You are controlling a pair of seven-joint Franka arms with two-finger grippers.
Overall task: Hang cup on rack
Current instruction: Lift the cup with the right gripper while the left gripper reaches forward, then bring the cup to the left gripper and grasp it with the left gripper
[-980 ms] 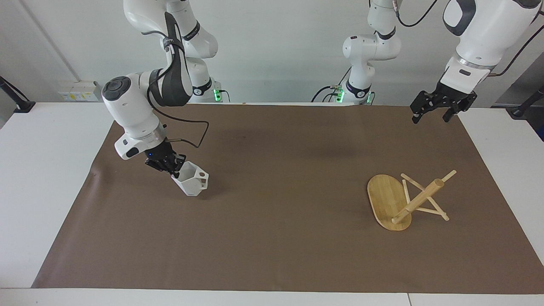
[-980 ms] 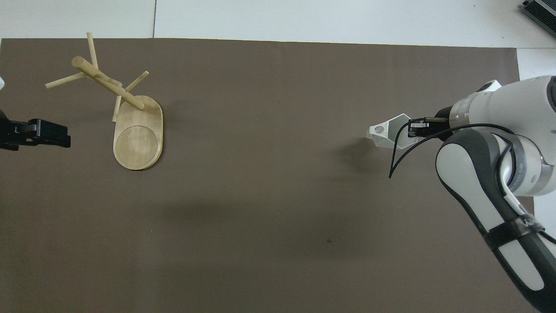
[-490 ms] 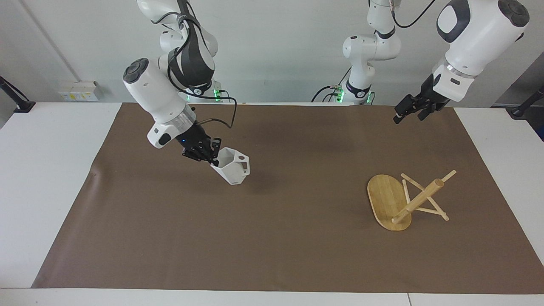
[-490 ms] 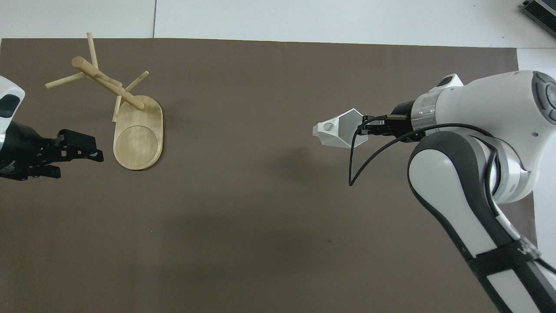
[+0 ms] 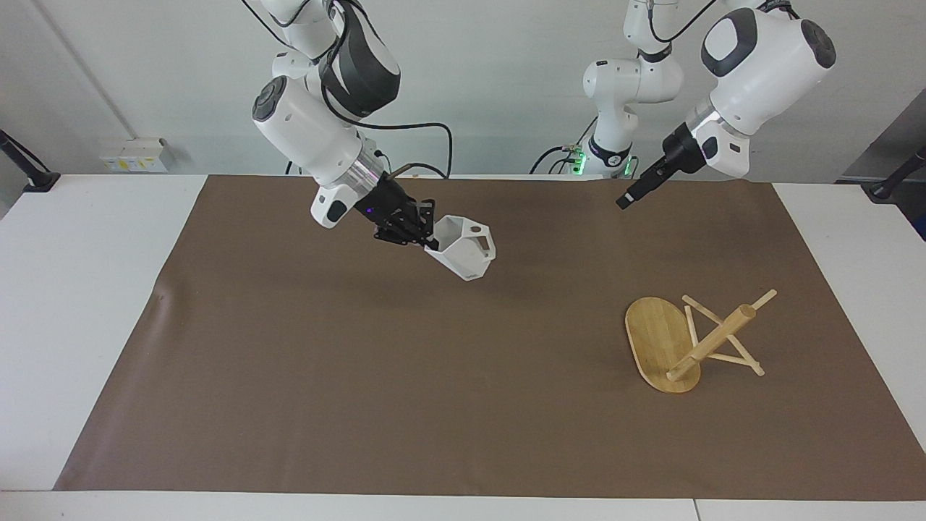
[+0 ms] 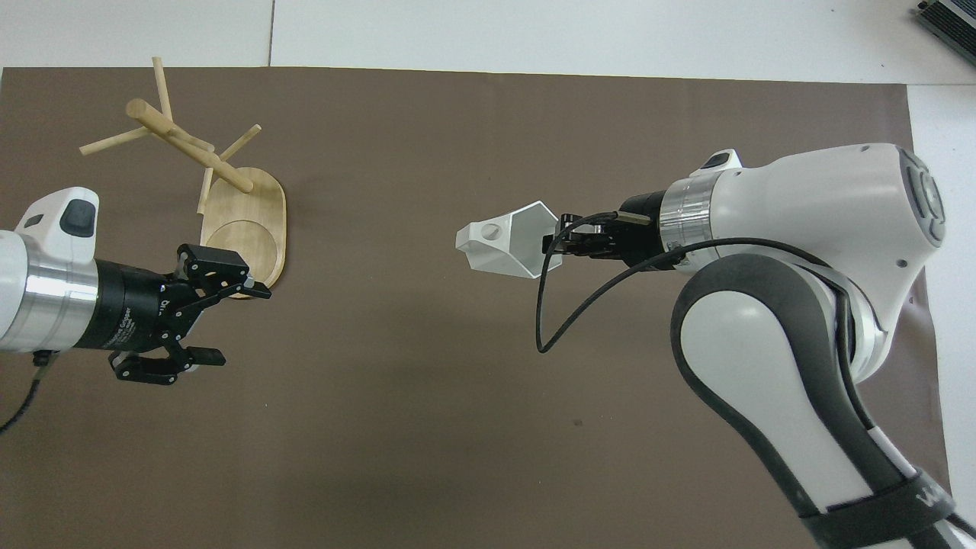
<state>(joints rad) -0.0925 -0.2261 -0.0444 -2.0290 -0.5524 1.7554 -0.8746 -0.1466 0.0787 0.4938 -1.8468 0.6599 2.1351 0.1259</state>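
The white faceted cup (image 5: 463, 250) hangs tilted in the air over the middle of the brown mat, the end with the holes pointing toward the left arm's end; it also shows in the overhead view (image 6: 507, 244). My right gripper (image 5: 428, 242) (image 6: 554, 244) is shut on its rim. The bamboo rack (image 5: 712, 340) stands upright near the left arm's end, resting on its oval base (image 6: 244, 244). My left gripper (image 5: 623, 201) (image 6: 236, 324) is open and empty in the air over the mat, beside the rack's base.
A brown mat (image 5: 434, 398) covers most of the white table (image 5: 79, 289). Nothing else lies on it.
My right gripper has carried the cup up and toward the middle of the table. My left gripper has swung in from the table's end toward the rack's base.
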